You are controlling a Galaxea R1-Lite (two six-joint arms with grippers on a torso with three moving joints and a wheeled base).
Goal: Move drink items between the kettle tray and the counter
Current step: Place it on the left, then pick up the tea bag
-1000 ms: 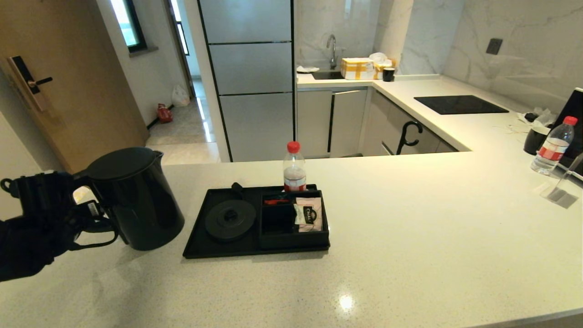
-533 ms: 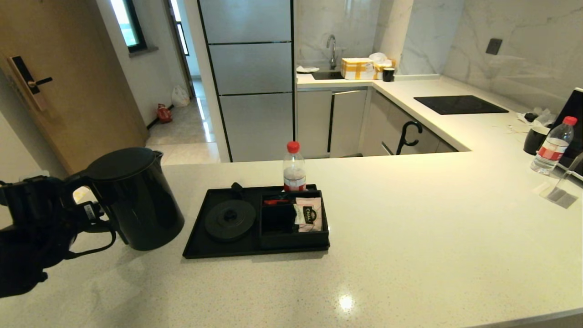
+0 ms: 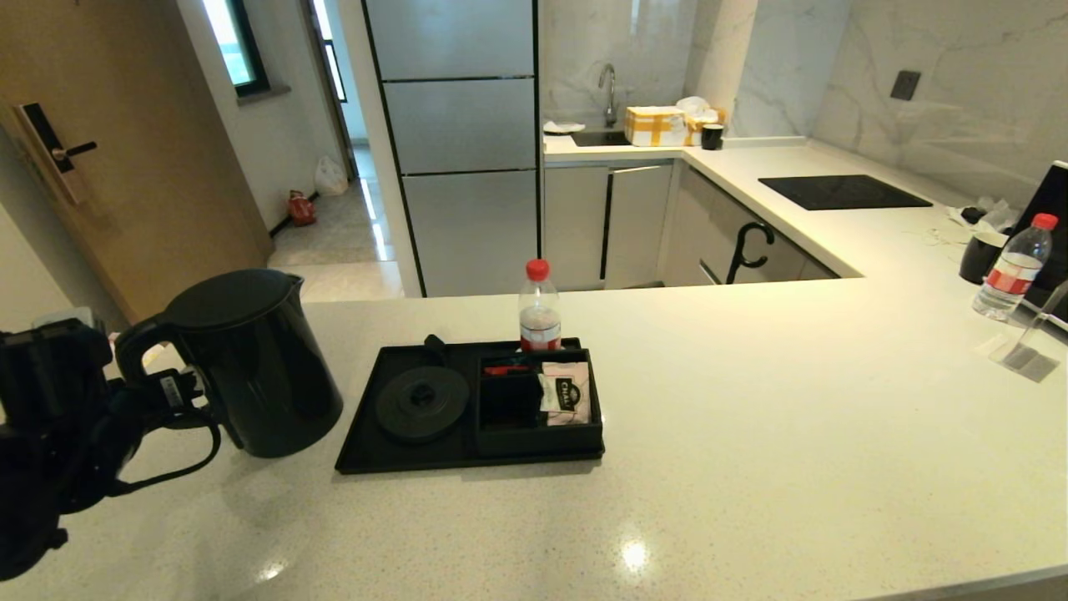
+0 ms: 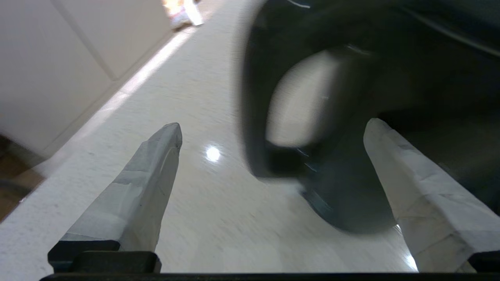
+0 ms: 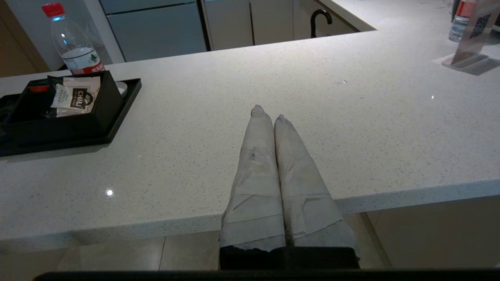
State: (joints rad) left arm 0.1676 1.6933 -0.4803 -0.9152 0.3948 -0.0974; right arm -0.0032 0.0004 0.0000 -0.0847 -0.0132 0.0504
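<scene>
The matte-black kettle (image 3: 250,367) stands upright on the counter (image 3: 751,417), just left of the kettle tray (image 3: 367,455). My left gripper (image 3: 92,376) is open a short way left of the kettle's loop handle (image 4: 254,97), apart from it; nothing sits between the fingers (image 4: 273,124). The tray's round base (image 3: 421,402) is bare. The pale-pink sachet (image 3: 567,392) leans in the boxed section (image 3: 501,438), seen again as the sachet (image 5: 76,97) in the right wrist view. My right gripper (image 5: 267,113) is shut and empty by the counter's front edge.
A red-capped bottle (image 3: 540,307) stands at the tray's far rim. Another bottle (image 3: 1014,267), a black cup (image 3: 980,255) and a clear stand (image 3: 1030,346) sit far right. A black hob (image 3: 843,192) lies on the counter's back arm.
My left gripper has let go of the kettle handle and drawn back to the left and upward. The kettle stays standing on the counter, shifted very slightly.
</scene>
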